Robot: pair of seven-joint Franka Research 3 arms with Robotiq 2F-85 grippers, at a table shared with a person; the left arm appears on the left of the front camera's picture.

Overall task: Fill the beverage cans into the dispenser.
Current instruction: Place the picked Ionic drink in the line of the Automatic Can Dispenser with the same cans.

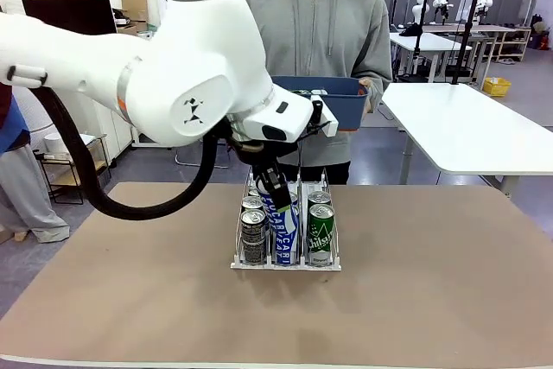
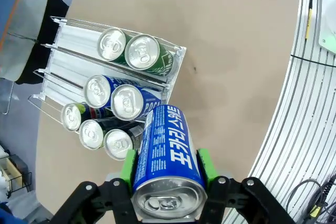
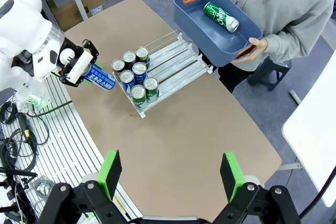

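While left jaws clamp a blue can (image 2: pixel 167 153) by the dispenser (image 2: pixel 68 48) front, right jaws gape.

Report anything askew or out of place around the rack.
Two cans are not upright: the blue can lies tilted in the left hand near the dispenser front, and a green can lies on its side in the blue bin the person holds. The racked cans stand upright.

Lower centre: a blue can (image 2: pixel 165 150) with white lettering, between green pads (image 2: pixel 127 163). Upper left, green cans (image 2: pixel 157 59), blue ones and dark cans (image 2: pixel 116 143) in a white dispenser (image 2: pixel 65 40) on a brown table (image 2: pixel 220 35).
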